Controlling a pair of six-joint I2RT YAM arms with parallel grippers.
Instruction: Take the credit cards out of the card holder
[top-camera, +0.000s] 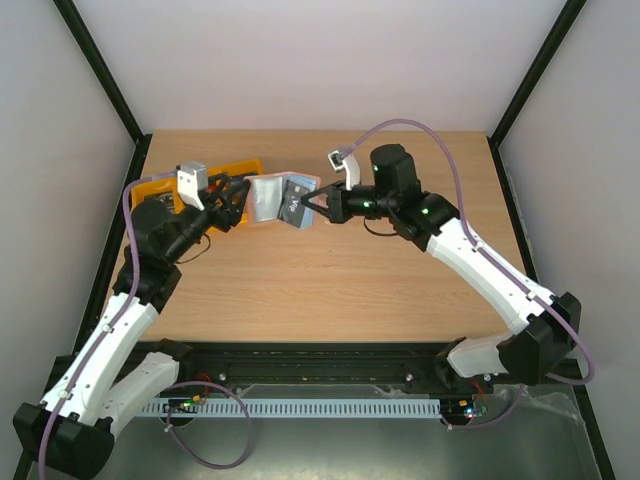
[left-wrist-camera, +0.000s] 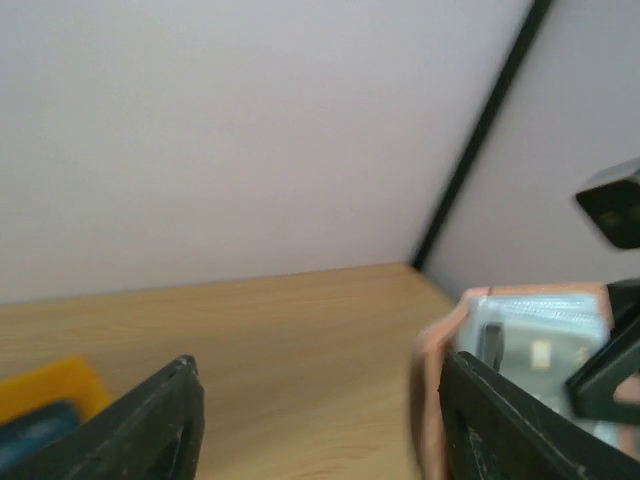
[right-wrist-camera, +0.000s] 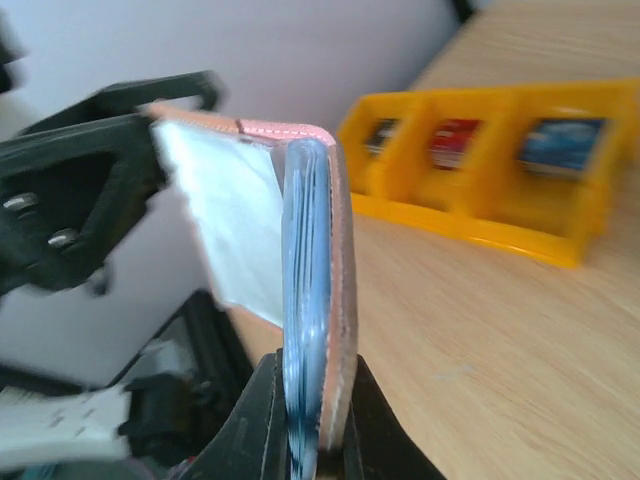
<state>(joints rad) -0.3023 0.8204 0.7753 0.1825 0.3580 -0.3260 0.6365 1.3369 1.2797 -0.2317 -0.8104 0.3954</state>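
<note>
Seemingly partway: three credit cards lie in yellow tray at tabletop's far-left corner. Card holder open, grey card apparently left inside. Right fingers pinching holder edge; left fingers spread beside flap.

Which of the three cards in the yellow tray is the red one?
The middle card, in the tray's centre compartment. In the right wrist view a dark card lies to its left and a blue card to its right.

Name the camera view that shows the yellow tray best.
Right wrist: the yellow tray shows all three compartments side by side. In the top view it is mostly hidden; the left wrist catches only a blurred corner.
</note>
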